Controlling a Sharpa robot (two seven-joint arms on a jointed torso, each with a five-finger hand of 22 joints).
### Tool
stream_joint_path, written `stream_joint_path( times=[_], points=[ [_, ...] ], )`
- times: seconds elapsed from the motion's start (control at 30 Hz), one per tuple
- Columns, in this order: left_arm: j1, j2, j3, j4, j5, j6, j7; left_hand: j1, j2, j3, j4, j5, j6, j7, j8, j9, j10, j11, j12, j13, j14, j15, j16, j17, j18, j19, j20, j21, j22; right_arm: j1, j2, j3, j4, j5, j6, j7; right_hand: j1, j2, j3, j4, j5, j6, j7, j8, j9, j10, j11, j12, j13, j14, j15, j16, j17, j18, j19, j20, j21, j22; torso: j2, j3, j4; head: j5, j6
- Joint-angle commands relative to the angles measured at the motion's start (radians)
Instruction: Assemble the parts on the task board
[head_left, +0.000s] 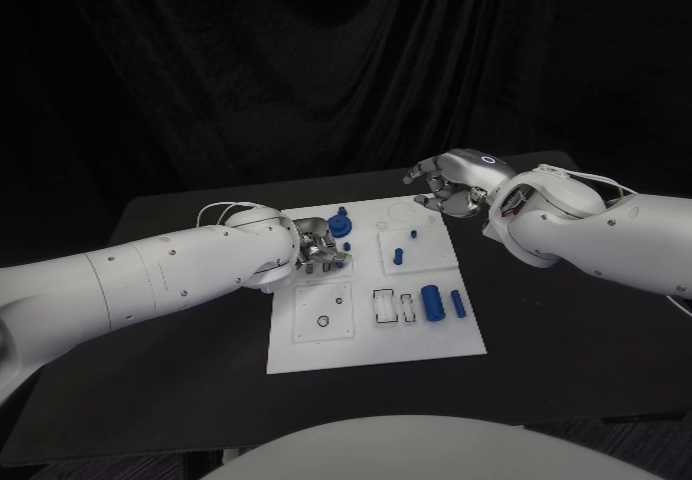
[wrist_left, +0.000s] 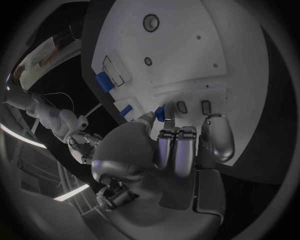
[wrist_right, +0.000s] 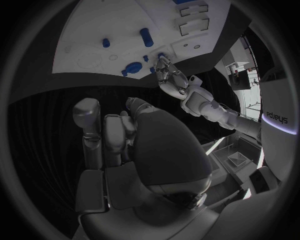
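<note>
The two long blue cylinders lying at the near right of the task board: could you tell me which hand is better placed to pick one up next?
Probably the left hand: it is over the task board, nearer the cylinders. The right hand hangs beyond the far edge, fingers curled.

The task board (head_left: 378, 345) lies mid-frame on the counter (head_left: 173, 370). Two long parts (head_left: 431, 302) lie side by side at its right — a round part (head_left: 339, 224) stands at its upper left. The left robot hand (head_left: 320, 253) sits over the board's left edge; the right robot hand (head_left: 450, 187) hangs above its upper right corner.
</note>
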Motion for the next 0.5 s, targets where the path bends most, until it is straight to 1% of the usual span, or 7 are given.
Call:
stream_joint_path(
  times=[0.03,0.17,0.27,0.4,0.43,0.47,0.5],
  points=[
    [-0.003,0.002,0.001,-0.001,0.002,0.021,0.017,0.001,-0.01,0.019,-0.005,0.006,-0.008,0.0,-0.011,0.006,0.104,-0.002,0.003,0.262,0.104,-0.006,0.003,0.263,0.002,-0.01,0.001,-0.007,-0.001,-0.003,0.001,0.001,0.0,-0.003,0.008,-0.019,0.009,-0.002,0.006,0.001,0.005,0.007,0.002,0.003,-0.002,-0.009,0.001,-0.002,0.0,-0.001,0.007,-0.003,-0.001,-0.008,-0.005,0.002,-0.006,0.099,0.0,0.0001,0.0006,-0.001,0.0],
    [-0.004,0.002,0.001,-0.003,0.002,0.021,0.022,-0.003,-0.017,0.048,-0.016,0.014,-0.005,0.001,-0.023,0.016,0.104,-0.001,0.003,0.262,0.104,-0.005,0.003,0.263,0.002,-0.012,0.002,-0.01,-0.002,-0.004,0.001,0.001,0.0,-0.003,0.011,-0.02,0.009,-0.002,0.006,0.001,0.005,0.007,0.002,0.003,-0.002,-0.009,0.001,-0.002,0.0,-0.001,0.007,-0.003,-0.001,-0.008,-0.005,0.002,-0.006,0.099,0.0,-0.0003,0.0003,0.001,0.0],
    [-0.004,0.001,0.001,-0.004,0.002,0.017,0.028,-0.015,-0.03,0.093,-0.029,0.047,-0.004,0.002,-0.042,0.03,0.104,0.001,0.003,0.262,0.104,-0.004,0.003,0.263,0.003,-0.015,0.003,-0.015,-0.003,-0.005,0.001,0.001,0.0,-0.003,0.012,-0.02,0.009,-0.002,0.006,0.001,0.005,0.007,0.002,0.003,-0.002,-0.009,0.001,-0.002,0.0,-0.001,0.007,-0.003,-0.001,-0.008,-0.005,0.002,-0.006,0.099,0.0,-0.0001,0.0008,0.001,0.0],
    [-0.005,-0.002,0.001,0.0,0.002,0.006,0.04,-0.031,-0.046,0.146,-0.045,0.07,0.001,0.003,-0.059,0.049,0.104,0.001,0.003,0.262,0.104,-0.003,0.003,0.263,0.004,-0.016,0.004,-0.019,-0.001,-0.005,0.0,0.001,0.0,-0.003,0.014,-0.021,0.009,-0.003,0.008,0.0,0.006,0.007,0.002,0.003,-0.002,-0.012,0.001,-0.004,-0.003,-0.001,0.007,-0.005,-0.003,-0.008,-0.005,0.002,-0.008,0.099,0.0,-0.0004,0.0008,0.003,0.0],
    [-0.005,-0.004,0.001,0.003,0.002,0.001,0.044,-0.038,-0.053,0.17,-0.052,0.084,0.004,0.003,-0.065,0.057,0.104,0.001,0.003,0.262,0.104,-0.003,0.003,0.263,0.004,-0.016,0.004,-0.02,0.0,-0.005,0.0,0.001,0.0,-0.003,0.014,-0.022,0.009,-0.003,0.008,0.0,0.006,0.007,0.002,0.003,-0.002,-0.012,0.001,-0.004,-0.003,-0.001,0.007,-0.005,-0.003,-0.008,-0.005,0.002,-0.008,0.099,0.0,-0.0005,0.0008,0.004,0.0],
    [-0.005,-0.006,0.001,0.005,0.002,-0.004,0.047,-0.04,-0.056,0.179,-0.056,0.089,0.005,0.003,-0.067,0.06,0.104,0.001,0.003,0.262,0.104,-0.003,0.003,0.263,0.004,-0.016,0.004,-0.02,0.001,-0.006,-0.001,0.001,0.0,-0.003,0.015,-0.022,0.009,-0.003,0.008,0.0,0.006,0.007,0.002,0.003,-0.002,-0.012,0.001,-0.004,-0.003,-0.001,0.007,-0.005,-0.003,-0.008,-0.005,0.002,-0.008,0.099,0.0,-0.0004,0.0008,0.005,0.0],
    [-0.005,-0.009,0.001,0.008,0.002,-0.009,0.051,-0.048,-0.063,0.203,-0.064,0.096,0.008,0.002,-0.072,0.069,0.104,0.001,0.003,0.262,0.104,-0.003,0.003,0.263,0.004,-0.015,0.004,-0.021,0.003,-0.006,-0.001,0.001,0.001,-0.003,0.015,-0.022,0.009,-0.003,0.008,0.0,0.006,0.007,0.002,0.003,-0.002,-0.012,0.001,-0.004,-0.003,-0.001,0.007,-0.005,-0.003,-0.008,-0.005,0.002,-0.008,0.099,0.0,-0.0004,0.0004,0.006,0.0]
  ],
)
